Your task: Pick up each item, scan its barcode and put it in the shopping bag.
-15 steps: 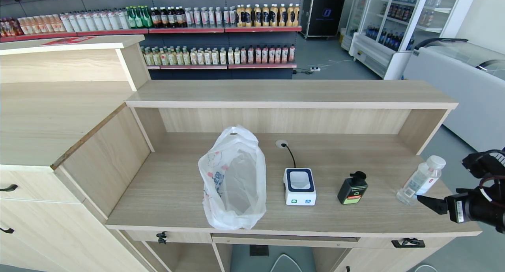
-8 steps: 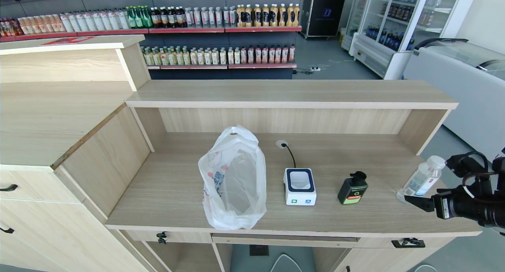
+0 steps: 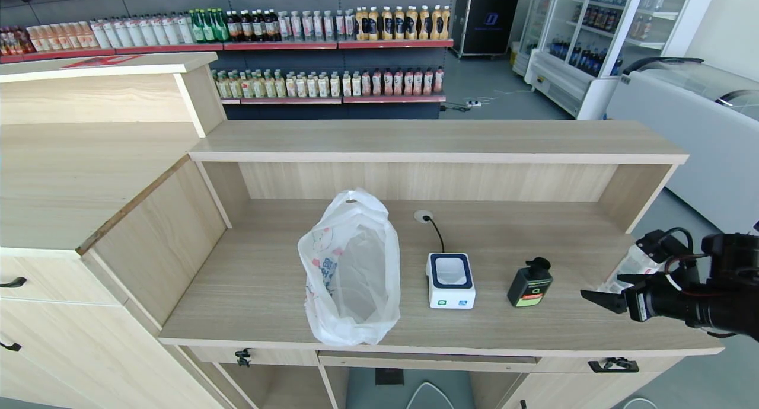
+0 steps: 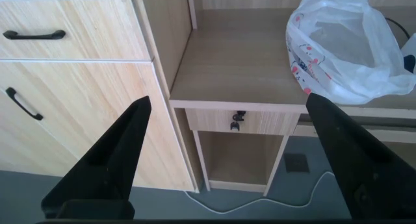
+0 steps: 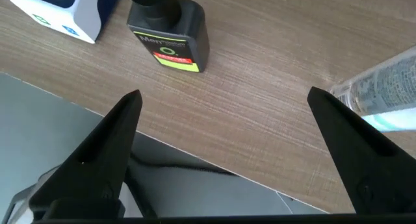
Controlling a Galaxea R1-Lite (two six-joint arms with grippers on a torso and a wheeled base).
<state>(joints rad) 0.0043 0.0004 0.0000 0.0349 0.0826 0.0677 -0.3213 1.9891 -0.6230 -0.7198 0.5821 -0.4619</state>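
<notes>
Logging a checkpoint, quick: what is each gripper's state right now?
Left gripper: open, holding nothing.
Right gripper: open, holding nothing, beside the water bottle.

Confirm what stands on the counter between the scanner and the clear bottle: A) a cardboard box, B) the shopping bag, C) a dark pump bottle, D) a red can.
C: the dark pump bottle stands upright between the scanner and the clear bottle.
</notes>
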